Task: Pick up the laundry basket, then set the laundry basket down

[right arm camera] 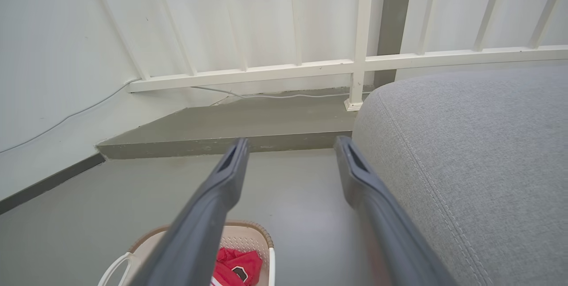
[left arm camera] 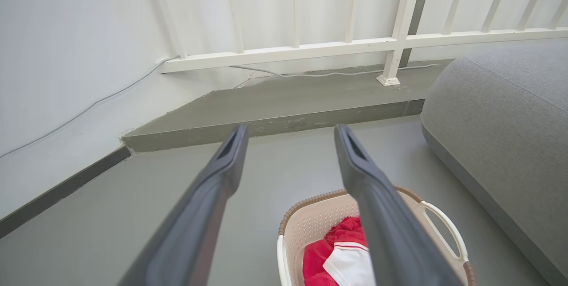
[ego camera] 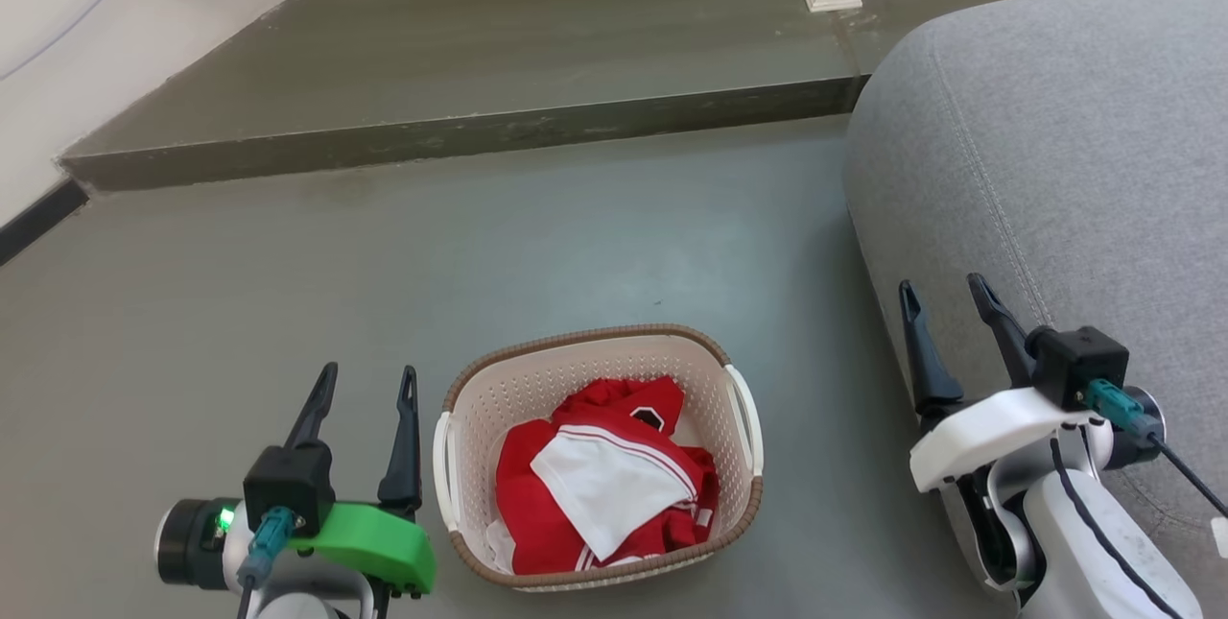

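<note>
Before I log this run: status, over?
Left tool open, beside laundry basket, not touching. Right tool open, near grey sofa. Basket on floor, clothes inside. Sofa crowds right side.

Laundry basket (ego camera: 537,387) sits on the floor (ego camera: 576,235) with clothes (ego camera: 595,494) in it, left gripper (ego camera: 366,381) just beside at 9 o'clock, right gripper (ego camera: 940,285) at 3, couch (ego camera: 1055,168) at 2, step (ego camera: 460,130) at 12.
</note>
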### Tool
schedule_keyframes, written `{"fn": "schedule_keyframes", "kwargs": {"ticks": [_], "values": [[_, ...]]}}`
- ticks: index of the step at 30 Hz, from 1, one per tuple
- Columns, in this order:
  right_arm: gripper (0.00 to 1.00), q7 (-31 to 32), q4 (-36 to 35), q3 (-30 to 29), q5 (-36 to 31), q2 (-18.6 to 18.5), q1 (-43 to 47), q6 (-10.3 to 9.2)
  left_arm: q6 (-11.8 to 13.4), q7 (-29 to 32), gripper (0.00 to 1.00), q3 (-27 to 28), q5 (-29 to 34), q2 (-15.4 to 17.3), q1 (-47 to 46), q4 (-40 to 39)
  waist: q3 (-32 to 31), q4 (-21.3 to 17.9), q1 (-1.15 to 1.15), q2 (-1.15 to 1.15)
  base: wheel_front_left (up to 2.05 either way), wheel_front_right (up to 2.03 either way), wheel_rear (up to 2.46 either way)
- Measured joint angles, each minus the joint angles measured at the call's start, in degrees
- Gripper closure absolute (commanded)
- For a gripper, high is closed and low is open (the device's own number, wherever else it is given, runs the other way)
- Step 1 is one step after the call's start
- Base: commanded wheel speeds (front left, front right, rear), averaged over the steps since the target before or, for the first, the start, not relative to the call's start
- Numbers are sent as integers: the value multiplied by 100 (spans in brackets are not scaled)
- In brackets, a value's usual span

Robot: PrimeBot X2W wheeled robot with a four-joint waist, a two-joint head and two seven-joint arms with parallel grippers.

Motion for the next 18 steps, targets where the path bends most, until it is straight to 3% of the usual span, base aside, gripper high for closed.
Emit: {"fn": "schedule_keyframes", "kwargs": {"ticks": [18], "values": [[0,0,-201,18,-96,0,359,-13,0,1,0,258,243,-158,477,-347,-161,-39,0,0,0,0,0]]}}
